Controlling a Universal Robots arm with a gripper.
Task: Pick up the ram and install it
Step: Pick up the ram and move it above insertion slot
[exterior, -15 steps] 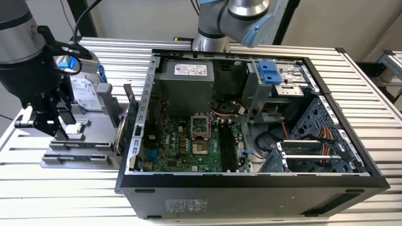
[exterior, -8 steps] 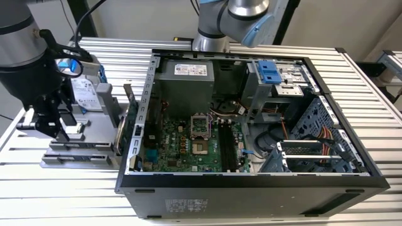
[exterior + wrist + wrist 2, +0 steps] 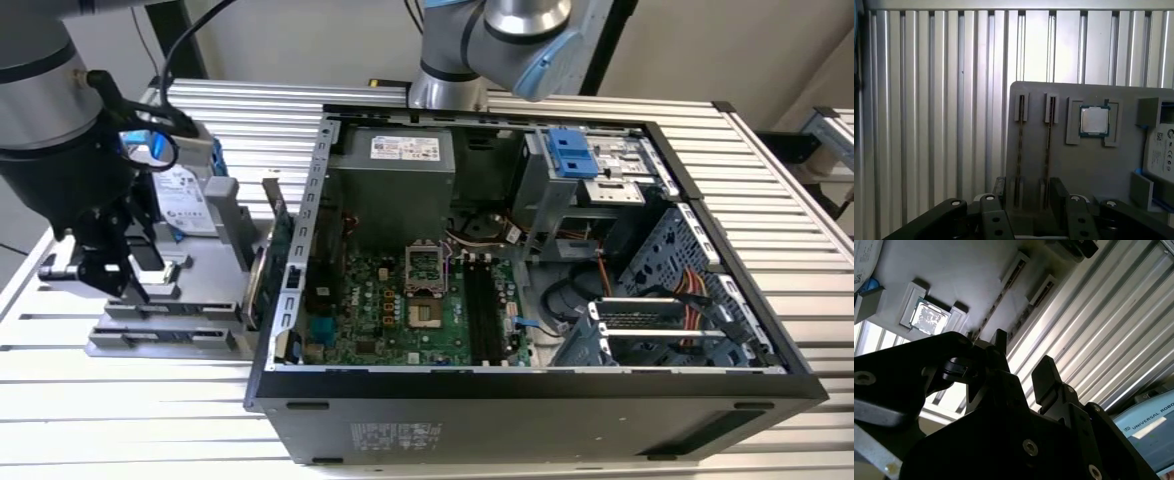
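- White label point(image 3: 400, 148) on the power supply point(image 3: 394, 190): print too small to read
- Drive label point(image 3: 1161, 150) in the first wrist view: small print, not legible
- Pale sticker point(image 3: 395, 436) on the computer case point(image 3: 561, 410) outer wall: illegible

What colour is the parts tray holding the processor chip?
Plain grey tray; shows best in the first wrist view.

The table point(image 3: 747, 180) is silver metal, ribbed in straight parallel slats, and the tray point(image 3: 1094, 170) is plain matt grey. The processor chip point(image 3: 1094, 121) is shiny silver with a green rim; the gripper point(image 3: 1030, 192) is black. The computer case point(image 3: 601, 415) is black, its motherboard point(image 3: 374, 320) green, its bracket point(image 3: 571, 152) bright blue.
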